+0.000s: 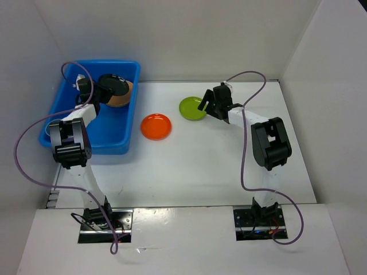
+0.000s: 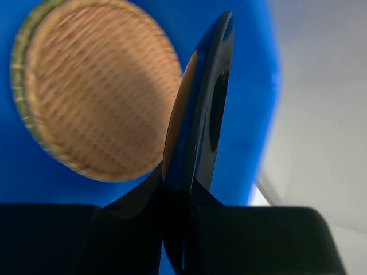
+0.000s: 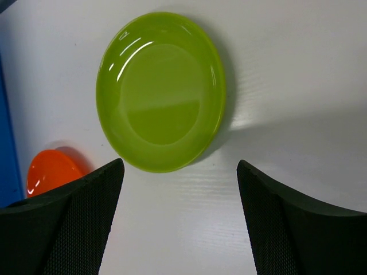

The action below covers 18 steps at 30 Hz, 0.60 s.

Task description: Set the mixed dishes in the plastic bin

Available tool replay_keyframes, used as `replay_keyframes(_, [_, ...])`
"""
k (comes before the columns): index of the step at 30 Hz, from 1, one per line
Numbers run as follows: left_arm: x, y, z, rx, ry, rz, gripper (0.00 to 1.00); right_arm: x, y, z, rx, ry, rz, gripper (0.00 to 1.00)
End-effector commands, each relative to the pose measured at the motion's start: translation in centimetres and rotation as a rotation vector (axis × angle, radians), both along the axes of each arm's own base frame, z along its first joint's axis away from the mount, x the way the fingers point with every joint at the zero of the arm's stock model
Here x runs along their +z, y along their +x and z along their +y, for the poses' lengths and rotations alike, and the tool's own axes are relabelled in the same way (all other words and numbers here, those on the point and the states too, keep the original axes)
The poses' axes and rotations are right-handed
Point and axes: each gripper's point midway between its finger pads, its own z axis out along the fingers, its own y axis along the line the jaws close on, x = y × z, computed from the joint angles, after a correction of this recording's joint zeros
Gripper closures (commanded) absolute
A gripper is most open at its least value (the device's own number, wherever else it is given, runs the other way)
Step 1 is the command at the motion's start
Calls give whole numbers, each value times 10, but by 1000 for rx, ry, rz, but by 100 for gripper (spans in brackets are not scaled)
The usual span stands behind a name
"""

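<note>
The blue plastic bin stands at the back left. My left gripper is over it, shut on the black plate, which I hold on edge in the left wrist view. A tan woven plate lies in the bin under it and also shows from above. The lime-green plate and the orange plate lie on the table. My right gripper is open, just right of the green plate, its jaws wide above the table. The cups are out of view.
White walls close in the table at the back and both sides. A purple cable loops off each arm. The orange plate shows at the left edge of the right wrist view, beside the bin's wall.
</note>
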Motion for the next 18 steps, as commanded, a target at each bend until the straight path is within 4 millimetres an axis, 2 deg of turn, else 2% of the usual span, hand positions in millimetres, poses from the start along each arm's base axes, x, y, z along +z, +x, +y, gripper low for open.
replay_keyframes(1, [11,26,7,57,-27,-95,100,24,27,-1,-41,22,-64,16])
replay_keyframes(2, [6,28,8,58,-28,-89,100,9,25,-1,-41,11,-31,17])
replay_keyframes(4, [-7,32,10,72,-36,-87,100,15,30,2,-34,22,-45,17])
replay_keyframes(6, [-15,33,15,97,-30,-72,100,1,29,4,-24,20,-18,18])
replay_keyframes(7, [-24,34,15,97,-32,-57,100,6,32,5,-29,31,-26,18])
replay_keyframes(10, [-27,39,16,94,-25,-40,96,-2,34,6,-29,24,-4,18])
replay_keyframes(11, [-39,38,12,94,-27,-7,93,-4,36,6,-29,24,-4,18])
replay_keyframes(13, [-34,40,12,93,-25,-19,81,-15,34,6,-30,13,28,18])
replay_keyframes(14, [-32,41,13,90,-15,-17,72,-10,38,5,-38,9,20,18])
replay_keyframes(16, [-35,38,8,58,-19,8,38,-21,38,5,-38,1,43,18])
replay_keyframes(18, [-37,37,6,40,-1,26,27,-24,38,5,-38,-2,52,18])
